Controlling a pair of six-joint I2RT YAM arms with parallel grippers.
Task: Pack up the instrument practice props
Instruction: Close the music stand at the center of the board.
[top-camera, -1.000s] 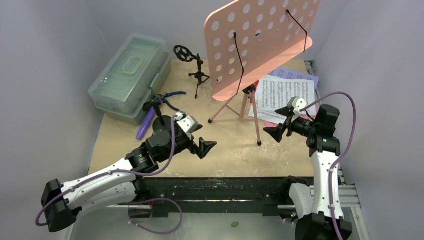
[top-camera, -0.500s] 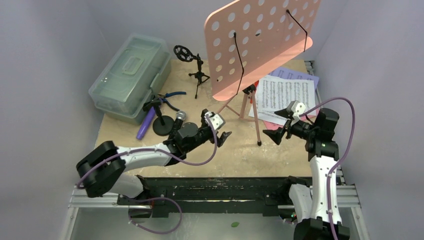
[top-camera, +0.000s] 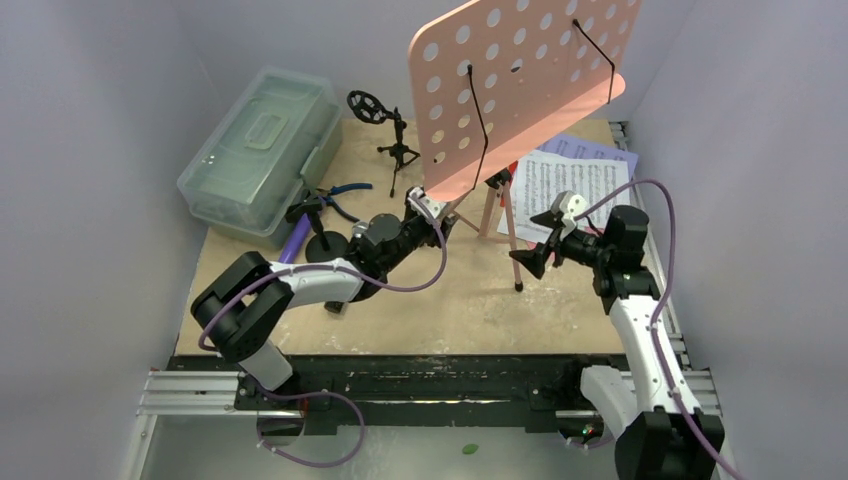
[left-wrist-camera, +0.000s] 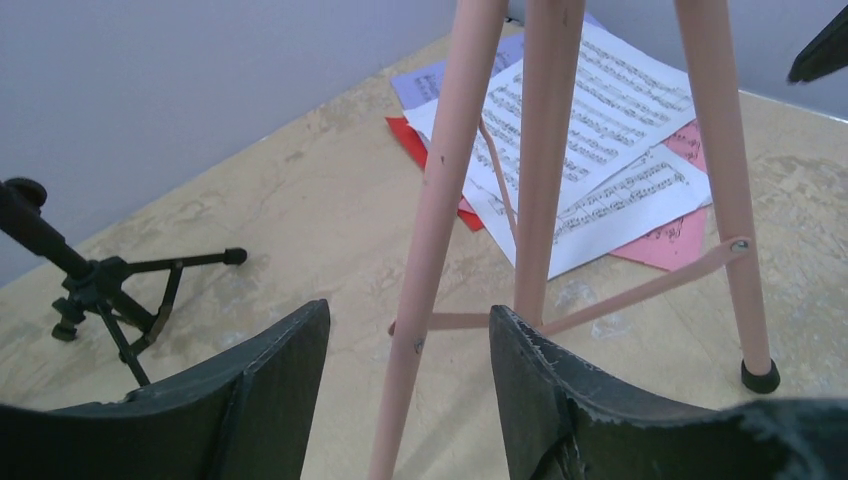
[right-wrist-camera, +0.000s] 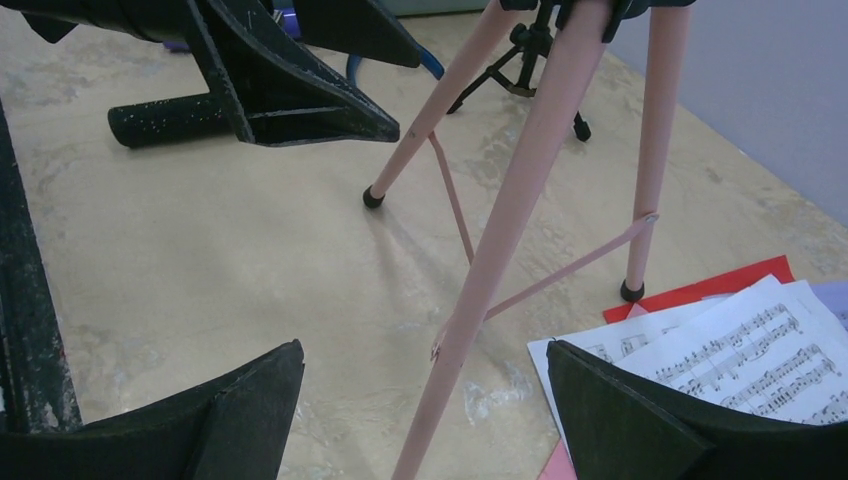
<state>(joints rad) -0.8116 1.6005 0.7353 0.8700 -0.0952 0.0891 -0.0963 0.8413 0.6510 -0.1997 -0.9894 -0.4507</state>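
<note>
The pink perforated music rack (top-camera: 520, 80) stands upright on its tripod legs (top-camera: 492, 212) at the table's back middle. My left gripper (top-camera: 440, 222) is open, and the rack's left leg (left-wrist-camera: 430, 250) stands just ahead of its jaws without touching them. My right gripper (top-camera: 525, 262) is open wide, with the front leg (right-wrist-camera: 500, 240) just ahead of its jaws, also untouched. White, lilac and red sheet-music pages (top-camera: 575, 190) lie flat right of the rack. A black mic tripod (top-camera: 385, 130) stands at the back. A black microphone (top-camera: 293, 245) lies by a round black base (top-camera: 320, 248).
The clear greenish case (top-camera: 262, 150) sits shut at the back left, with the blue-handled pliers (top-camera: 345, 190) in front of it. In the right wrist view my left gripper (right-wrist-camera: 300, 90) is to the left of the legs. Walls close in the left, right and back sides.
My left arm has stretched forward and right, bringing its open gripper up to the rack's left leg. My right gripper has moved slightly left, up to the front leg. The rack has not moved.
</note>
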